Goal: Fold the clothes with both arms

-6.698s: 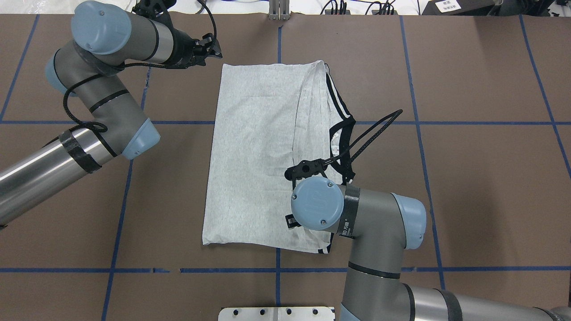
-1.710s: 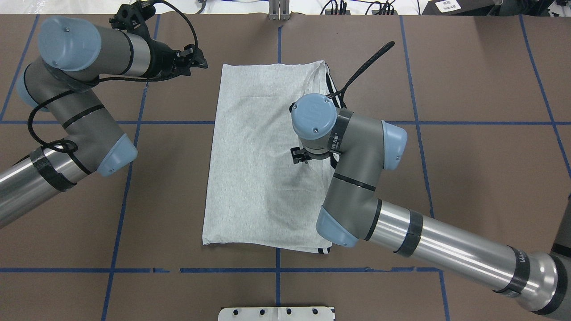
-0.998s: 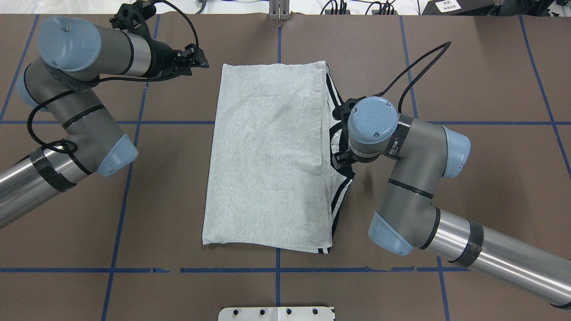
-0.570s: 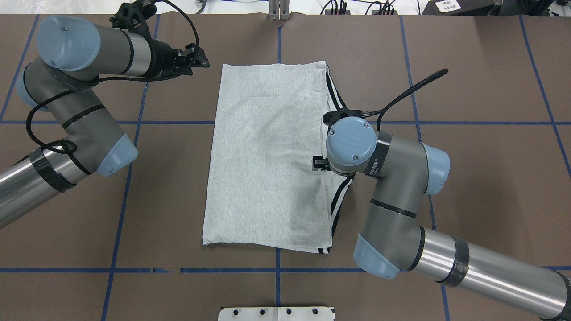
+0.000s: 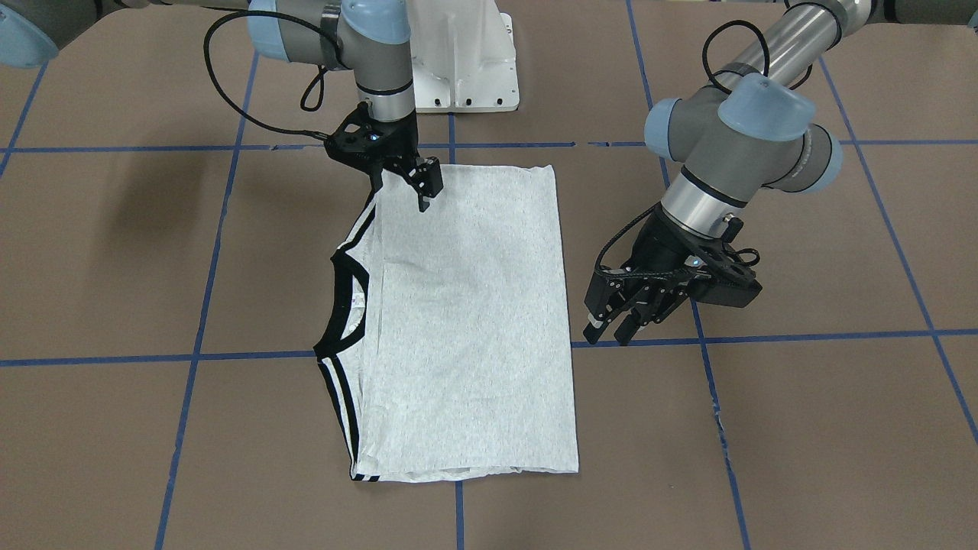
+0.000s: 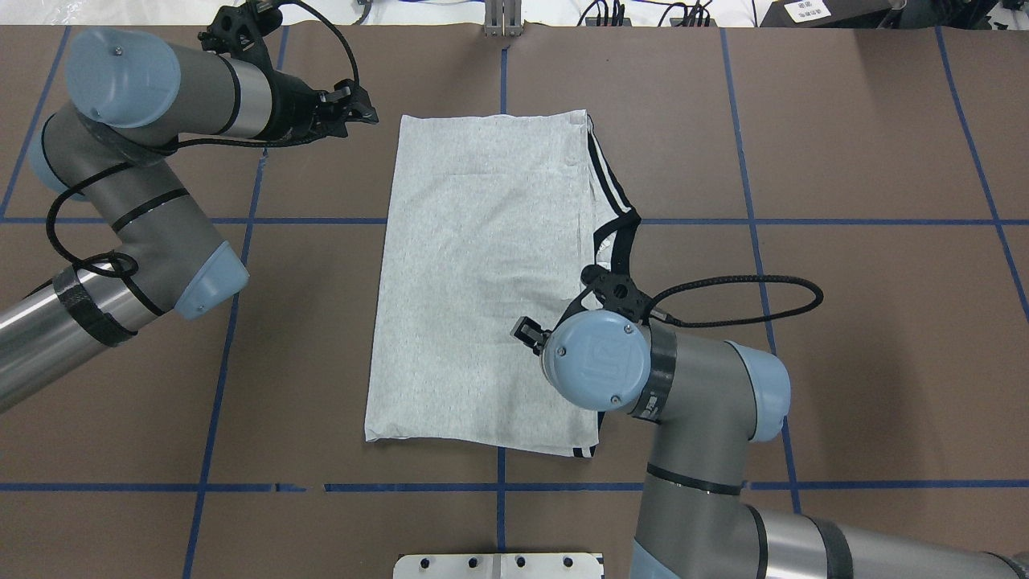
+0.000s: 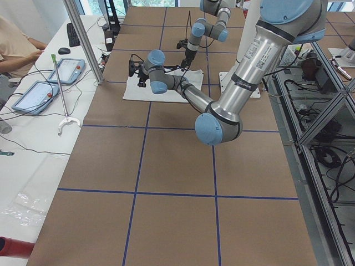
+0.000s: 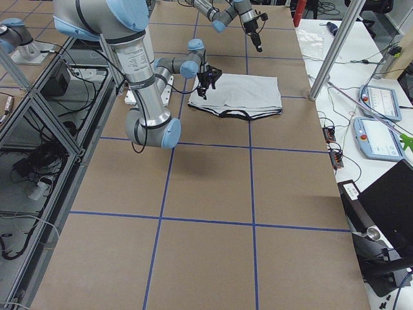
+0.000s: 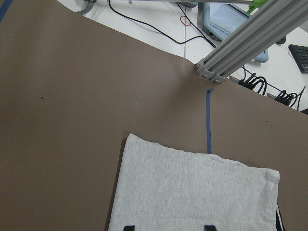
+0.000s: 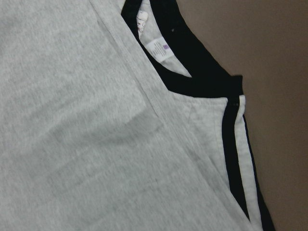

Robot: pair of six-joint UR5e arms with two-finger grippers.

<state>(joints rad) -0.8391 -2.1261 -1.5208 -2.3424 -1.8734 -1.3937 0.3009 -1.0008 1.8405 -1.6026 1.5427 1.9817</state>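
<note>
T-shirt (image 6: pixel 482 281) lies flat mid-table (image 6: pixel 844 322), folded to a long grey rectangle, black collar poking out on the overhead view's right. My right gripper (image 5: pixel 405 187) hovers over its lower-right part, jaws apart and empty, probably lining up a pinch. My left gripper (image 5: pixel 611 332) hangs off the cloth, also apart, leaving room.

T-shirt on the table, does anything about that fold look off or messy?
Mostly neat. On the T-shirt, the black collar and striped trim poke out past the folded grey edge on one long side, so it isn't a clean rectangle.

Right arm (image 6: pixel 595 370) overhangs the T-shirt (image 6: pixel 474 281); left claw (image 6: pixel 366 112) stands well apart.
</note>
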